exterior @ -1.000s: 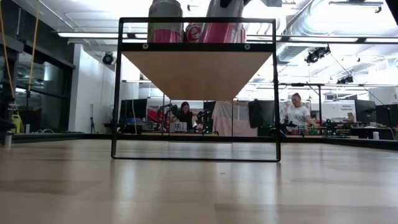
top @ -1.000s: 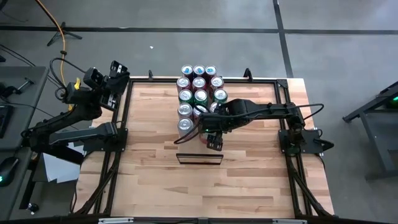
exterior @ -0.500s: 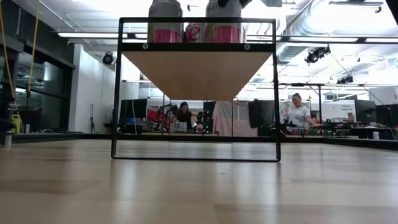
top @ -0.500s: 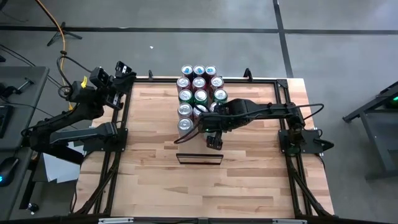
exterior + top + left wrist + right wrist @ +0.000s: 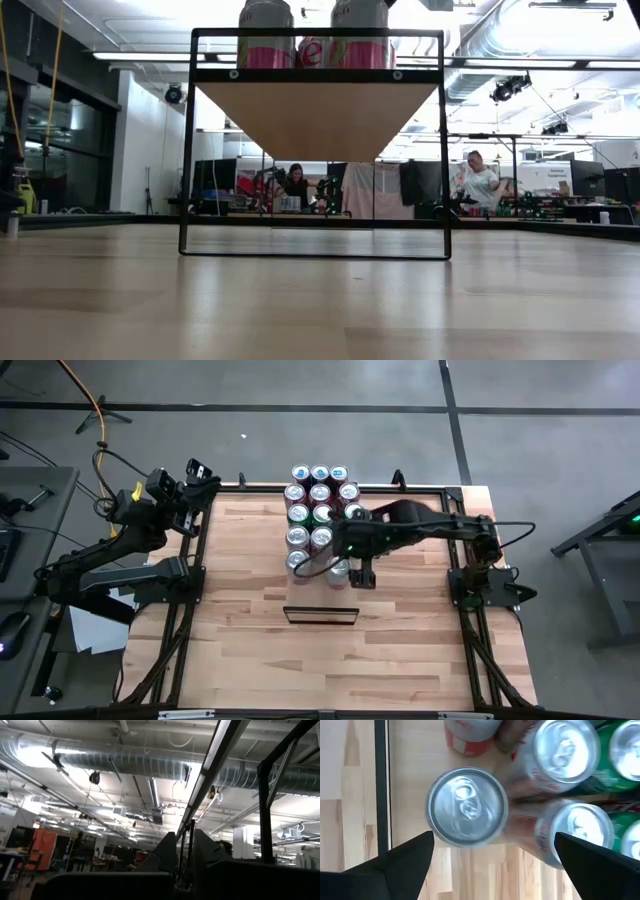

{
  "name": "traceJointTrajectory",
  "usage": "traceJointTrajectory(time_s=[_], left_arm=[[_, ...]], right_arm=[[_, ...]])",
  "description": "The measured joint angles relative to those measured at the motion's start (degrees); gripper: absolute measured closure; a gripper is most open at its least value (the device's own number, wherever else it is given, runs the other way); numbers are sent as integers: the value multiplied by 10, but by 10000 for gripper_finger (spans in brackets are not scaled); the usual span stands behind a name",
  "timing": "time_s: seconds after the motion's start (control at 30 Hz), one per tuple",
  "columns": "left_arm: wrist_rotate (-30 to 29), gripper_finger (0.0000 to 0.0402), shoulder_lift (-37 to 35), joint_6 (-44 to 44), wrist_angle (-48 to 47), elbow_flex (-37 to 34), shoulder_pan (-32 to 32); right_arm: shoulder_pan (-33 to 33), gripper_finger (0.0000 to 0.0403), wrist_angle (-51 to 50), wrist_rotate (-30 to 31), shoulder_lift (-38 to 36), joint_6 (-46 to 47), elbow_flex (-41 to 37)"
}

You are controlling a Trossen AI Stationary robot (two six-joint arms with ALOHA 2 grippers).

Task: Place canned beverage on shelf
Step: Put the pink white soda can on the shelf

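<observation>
- Right gripper [image 5: 362, 572] has let go in the last second: jaws now spread as wide as they go, nothing between them. A second ago it sat lower-left, over the can; now it has pulled up and right of centre in the high view.
- Newly placed can [image 5: 467, 806] stands upright on the shelf [image 5: 322, 582], free of both fingers [image 5: 405, 857]. In the wrist view I look straight down on its lid, dark frame bar just beside it.
- In the low view the can [image 5: 360, 35] stands top centre on the shelf's front edge, with another can [image 5: 266, 35] to its left and a third label showing between them. The right one has gone from leaning to upright across the last second; the left one hasn't shifted.
- My read: this placement is done; next is a retreat, then another can if more are wanted.
- Left gripper [image 5: 196, 473] parked at upper left, off the table edge, jaws fully closed, empty.
- Materials: cans are smooth aluminium cylinders, bright brushed lids with pull tabs, pink-red or green printed sides. Can block [image 5: 320, 500] packed tight at top centre.
- Shelf: pale smooth wood panel in a thin dark metal frame, underside plain. Table [image 5: 250, 650]: plank-patterned wood, matte.
</observation>
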Motion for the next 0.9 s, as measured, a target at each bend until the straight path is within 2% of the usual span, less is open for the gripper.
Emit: traceJointTrajectory(time_s=[0.17, 0.33, 0.47, 0.63, 0.7, 0.77, 0.83, 0.9], left_arm=[[13, 402, 0, 18, -51, 0, 0], [14, 401, 0, 35, -130, 0, 0], [25, 401, 0, 35, -185, 0, -7], [22, 401, 0, 41, -240, 0, -24], [16, 402, 0, 41, -264, 0, -31], [13, 402, -1, 41, -292, 0, -38], [12, 401, -1, 41, -322, 0, -45], [12, 402, -4, 40, -362, 0, -56]], right_arm=[[-7, 4, 0, -1, -42, 4, 0], [-2, 4, 0, -26, -88, 78, 0], [24, 4, 0, -61, -125, 118, 0], [81, 4, 2, -34, -160, 172, -9], [108, 6, 2, 12, -179, 202, -45], [131, 18, 1, 46, -212, 239, -116], [150, 46, 0, 57, -255, 290, -209], [167, 92, 2, 54, -304, 357, -311]])
